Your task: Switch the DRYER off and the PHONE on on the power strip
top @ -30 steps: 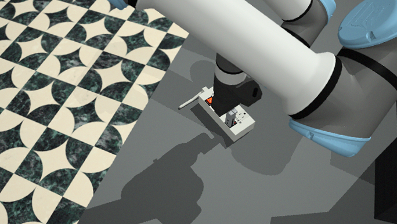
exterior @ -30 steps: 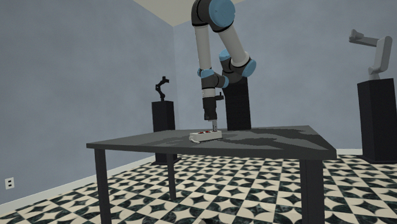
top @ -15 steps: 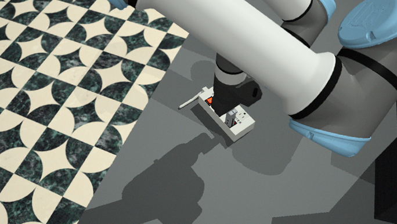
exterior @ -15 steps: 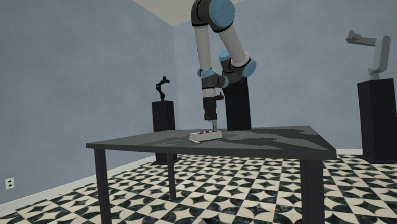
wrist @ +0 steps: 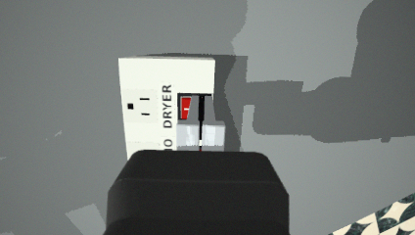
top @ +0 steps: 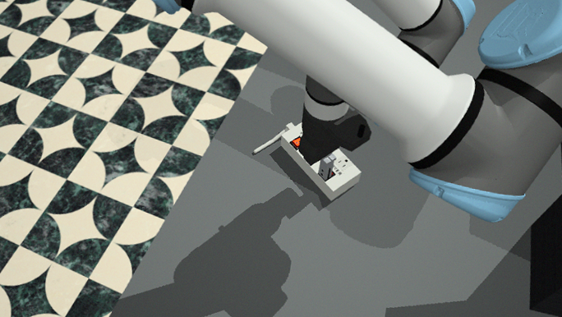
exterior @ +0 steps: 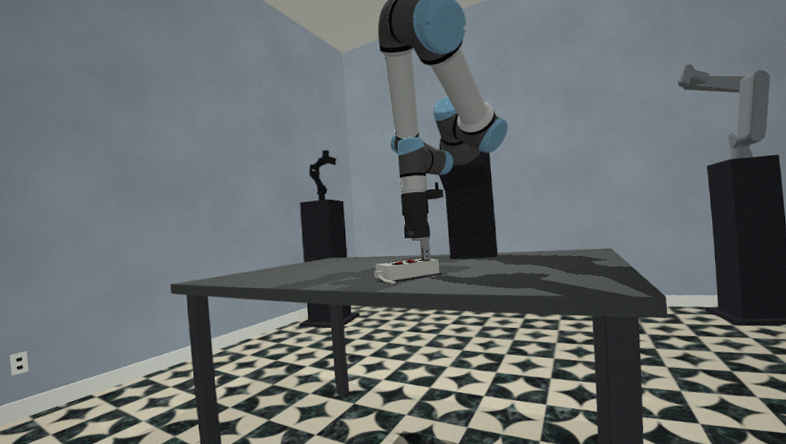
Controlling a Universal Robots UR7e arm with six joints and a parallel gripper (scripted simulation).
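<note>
Hand on the DRYER switch

The hand [wrist: 201, 138], fingers closed on nothing, points straight down onto the DRYER rocker switch [wrist: 185, 108] of the white power strip [top: 338, 186] lying flat on the tabletop [exterior: 507, 286].

even, bright light; hard shadows; sharp pictures

the arm [top: 340, 42] throws crisp, jagged-edged overlapping shadows across the grey counter [top: 403, 297], falling toward the lower left in the top view. no glare and no blur; the wrist view is darkened below by the tool's black body.
</note>
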